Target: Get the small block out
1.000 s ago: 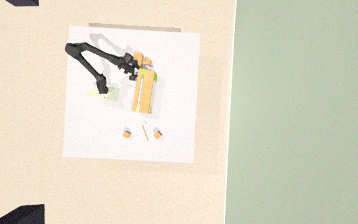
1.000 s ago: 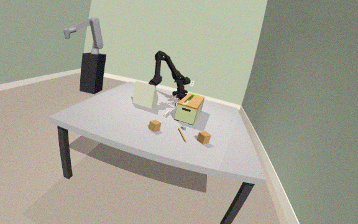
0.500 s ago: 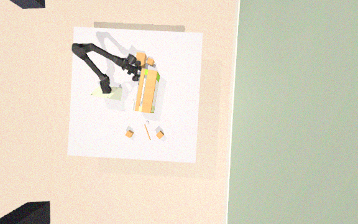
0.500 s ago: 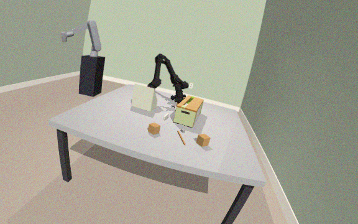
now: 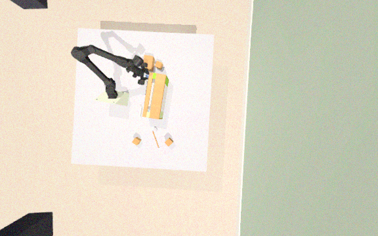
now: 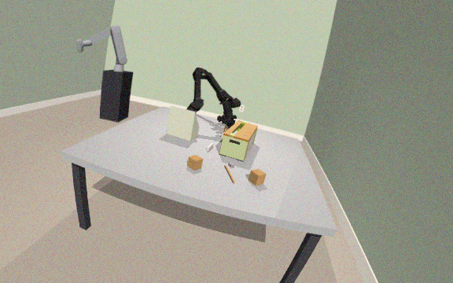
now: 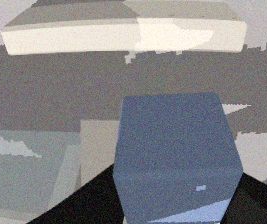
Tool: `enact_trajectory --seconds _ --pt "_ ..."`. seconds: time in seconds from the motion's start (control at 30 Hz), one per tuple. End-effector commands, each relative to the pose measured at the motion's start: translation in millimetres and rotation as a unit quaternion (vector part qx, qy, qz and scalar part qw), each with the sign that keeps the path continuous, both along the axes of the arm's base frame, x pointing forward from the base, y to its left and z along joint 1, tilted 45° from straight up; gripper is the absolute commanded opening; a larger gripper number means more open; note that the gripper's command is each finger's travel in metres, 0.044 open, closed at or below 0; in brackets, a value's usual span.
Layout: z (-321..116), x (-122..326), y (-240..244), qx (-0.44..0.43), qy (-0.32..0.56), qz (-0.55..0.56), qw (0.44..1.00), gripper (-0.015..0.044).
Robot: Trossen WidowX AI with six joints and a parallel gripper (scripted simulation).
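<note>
The box [image 5: 159, 98] [image 6: 234, 150] has an orange slotted top and pale green ends, and stands upright on the table [image 5: 182, 147] [image 6: 132, 157]. My gripper [image 5: 146, 77] [image 7: 169, 172] is at the box's end that is farthest away in the exterior view. It is shut on the blue block [image 5: 147, 76] [image 7: 170, 135], which sits between the black fingers in the wrist view. The block is very close to the box's end. Its height above the table cannot be told. In the exterior view the fingertips and block are hidden behind the box.
A larger orange block [image 5: 148, 62] and a small one [image 5: 159, 65] stand close beside the gripper. Two orange cubes [image 5: 136, 141] [image 6: 257, 177] and a thin orange stick [image 5: 155, 139] [image 6: 230, 174] lie beyond the box's other end. A pale panel [image 6: 182, 123] stands by the arm's base.
</note>
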State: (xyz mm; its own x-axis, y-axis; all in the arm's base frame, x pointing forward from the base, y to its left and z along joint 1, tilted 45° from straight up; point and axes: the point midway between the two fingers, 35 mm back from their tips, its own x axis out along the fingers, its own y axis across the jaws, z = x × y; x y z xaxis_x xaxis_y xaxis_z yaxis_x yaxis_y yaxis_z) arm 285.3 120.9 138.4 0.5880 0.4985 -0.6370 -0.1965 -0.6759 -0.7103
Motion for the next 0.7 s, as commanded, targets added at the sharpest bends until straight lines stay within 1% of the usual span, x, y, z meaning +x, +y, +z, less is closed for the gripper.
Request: enact_trajectory --seconds 0.0,0.17,0.4,0.67 --pt "18 -5 -12 0.002 -0.009 0.002 1.000 0.0000" --pt "20 -7 -15 0.010 -0.001 -0.006 1.000 0.0000" --pt "15 -10 -24 0.090 0.081 -0.092 0.988 0.0000" --pt "11 -13 -33 0.180 0.175 -0.193 0.949 0.0000"
